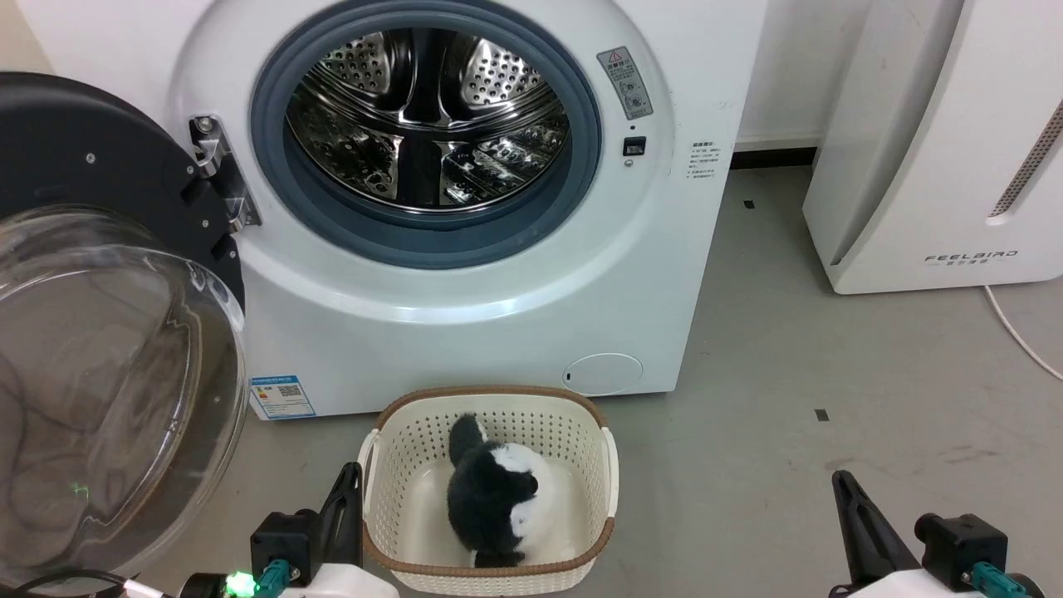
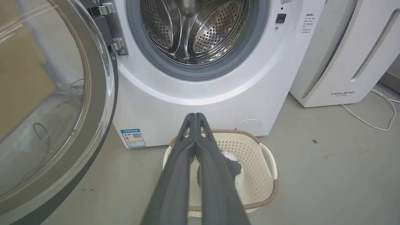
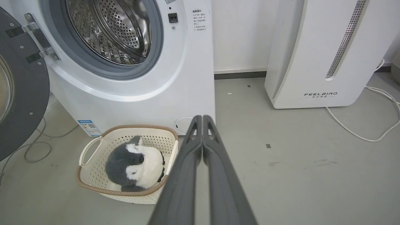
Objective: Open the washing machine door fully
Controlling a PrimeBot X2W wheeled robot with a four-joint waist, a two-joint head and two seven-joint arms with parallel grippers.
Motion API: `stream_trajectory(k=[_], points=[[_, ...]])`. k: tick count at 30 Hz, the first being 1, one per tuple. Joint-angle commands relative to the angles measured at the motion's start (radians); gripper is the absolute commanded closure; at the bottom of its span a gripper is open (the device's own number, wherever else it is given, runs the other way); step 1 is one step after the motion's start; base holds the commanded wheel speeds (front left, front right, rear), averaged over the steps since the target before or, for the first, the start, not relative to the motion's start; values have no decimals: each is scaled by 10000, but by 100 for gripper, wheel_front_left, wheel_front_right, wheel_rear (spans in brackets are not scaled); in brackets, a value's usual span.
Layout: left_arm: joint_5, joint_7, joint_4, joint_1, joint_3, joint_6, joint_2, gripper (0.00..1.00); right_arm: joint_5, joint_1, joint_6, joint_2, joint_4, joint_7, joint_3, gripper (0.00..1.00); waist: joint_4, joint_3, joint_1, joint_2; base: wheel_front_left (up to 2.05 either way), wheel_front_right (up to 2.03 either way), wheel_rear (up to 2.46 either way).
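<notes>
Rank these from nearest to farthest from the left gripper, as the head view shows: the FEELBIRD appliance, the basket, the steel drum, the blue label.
1. basket, right beside the left gripper, on its right.
2. blue label, low on the washing machine front, just ahead.
3. steel drum, higher up and deeper inside.
4. FEELBIRD appliance, far off to the right.

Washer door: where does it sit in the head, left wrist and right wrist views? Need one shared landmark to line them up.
Head view: the washing machine door is at the left edge, swung open, with its glass bowl in the lower left.
Left wrist view: the door takes the left third.
Right wrist view: its dark rim is at the left edge, cut off.
Shared landmark: the blue label low on the washing machine, just right of the door.
</notes>
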Motion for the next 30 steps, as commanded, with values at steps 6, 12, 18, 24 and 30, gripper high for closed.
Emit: stream_trajectory(k=[6,12,18,24,30], points=[[269,130,-195,41,261,-174,-139,100,-134,-88,1,5,-171,91,32,100,44,6,0,-1,0,0,0],[442,239,-312,52,438,-299,-244,100,-193,-116,1,6,-269,163,46,100,87,11,0,-1,0,0,0],[617,349,-429,64,616,-424,-348,100,-252,-144,2,8,-366,235,60,100,130,17,0,-1,0,0,0],[791,459,-547,76,795,-549,-453,100,-311,-172,2,9,-464,307,74,100,173,23,0,-1,0,0,0],[966,570,-665,88,973,-674,-558,100,-370,-200,2,10,-562,379,87,100,216,28,0,-1,0,0,0]])
